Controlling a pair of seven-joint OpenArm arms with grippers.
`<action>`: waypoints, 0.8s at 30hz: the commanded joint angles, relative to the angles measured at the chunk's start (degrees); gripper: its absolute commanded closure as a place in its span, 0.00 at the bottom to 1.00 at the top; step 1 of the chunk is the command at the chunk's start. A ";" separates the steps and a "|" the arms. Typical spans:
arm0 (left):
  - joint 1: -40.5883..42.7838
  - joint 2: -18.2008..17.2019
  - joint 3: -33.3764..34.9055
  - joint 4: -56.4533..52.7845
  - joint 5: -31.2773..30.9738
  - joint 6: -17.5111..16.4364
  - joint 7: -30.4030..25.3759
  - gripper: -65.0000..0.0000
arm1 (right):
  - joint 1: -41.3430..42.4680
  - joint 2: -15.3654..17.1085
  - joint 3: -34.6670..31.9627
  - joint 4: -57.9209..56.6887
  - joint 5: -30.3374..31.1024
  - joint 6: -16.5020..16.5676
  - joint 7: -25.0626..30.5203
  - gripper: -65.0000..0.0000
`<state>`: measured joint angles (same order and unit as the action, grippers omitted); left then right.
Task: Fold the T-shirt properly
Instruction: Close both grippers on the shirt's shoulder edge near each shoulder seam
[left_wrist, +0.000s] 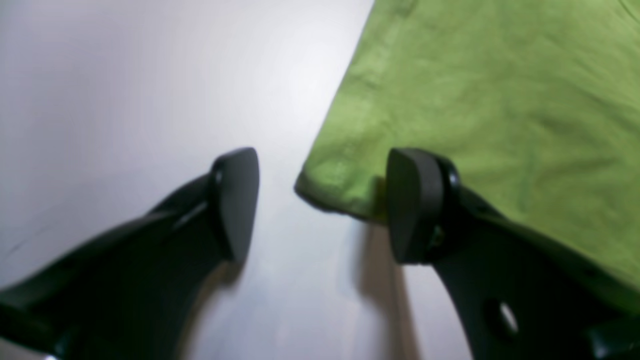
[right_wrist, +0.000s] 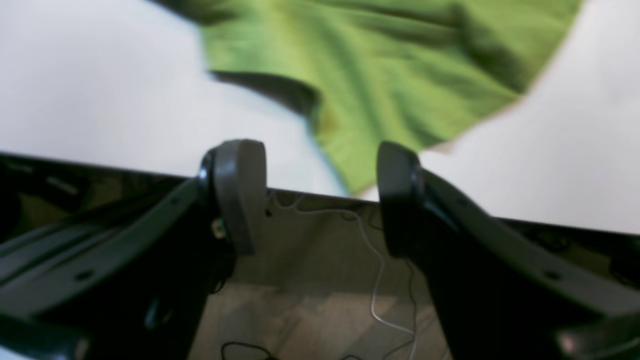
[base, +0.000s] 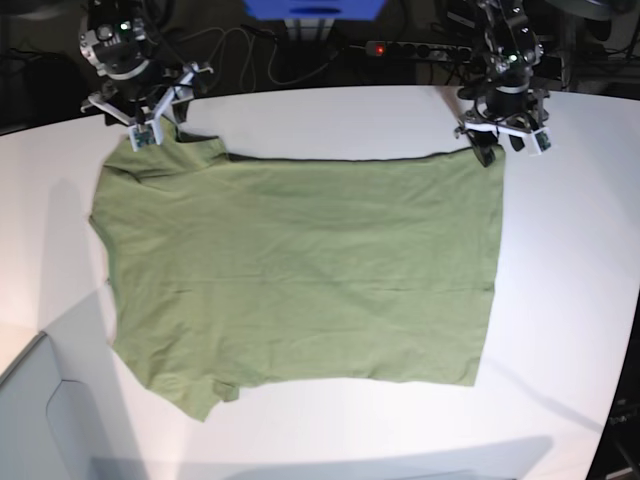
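Two open grippers over the near corners of a green T-shirt

The left gripper (left_wrist: 322, 206) is open, its two dark, rounded fingers set well apart, with nothing gripped. A corner of the olive-green T-shirt (base: 310, 270) shows between those fingers in the left wrist view, and the cloth spreads out past the finger on that view's right. The finger on the left of that view is clear of the fabric; whether the other one touches it, I cannot tell.

The right gripper (right_wrist: 320, 200) is open too and grips nothing. In its wrist view, a narrow, pointed part of the shirt reaches down between its fingers, nearer the one on the right, close to the edge of the white table (base: 580, 300). The cloth around this gripper is bunched and wrinkled, with a raised fold beside the point. Beyond the table edge, a thin white cable (right_wrist: 378, 280) lies on the grey-brown floor (right_wrist: 310, 310).

In the base view, the shirt lies between the two grippers and stretches away from them down the picture, mostly flat in its middle, its outline uneven below the right gripper.
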<state>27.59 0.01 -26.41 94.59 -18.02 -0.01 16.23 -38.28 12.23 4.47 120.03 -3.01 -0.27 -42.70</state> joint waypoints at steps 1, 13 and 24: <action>0.23 -0.05 0.00 0.32 -0.31 -0.03 0.43 0.41 | -0.35 0.39 0.32 0.90 -0.12 0.41 0.72 0.48; -0.74 -0.05 0.17 0.23 -0.31 -0.03 0.69 0.89 | 0.44 0.39 2.70 0.81 -0.12 0.41 0.72 0.48; -0.47 -0.05 -0.27 0.93 -0.31 -0.03 0.69 1.00 | 2.28 0.39 5.86 -2.71 -0.12 0.41 0.72 0.47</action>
<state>26.81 0.14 -26.44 94.48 -18.22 -0.03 17.67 -35.97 12.21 10.04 116.53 -2.83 -0.27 -42.54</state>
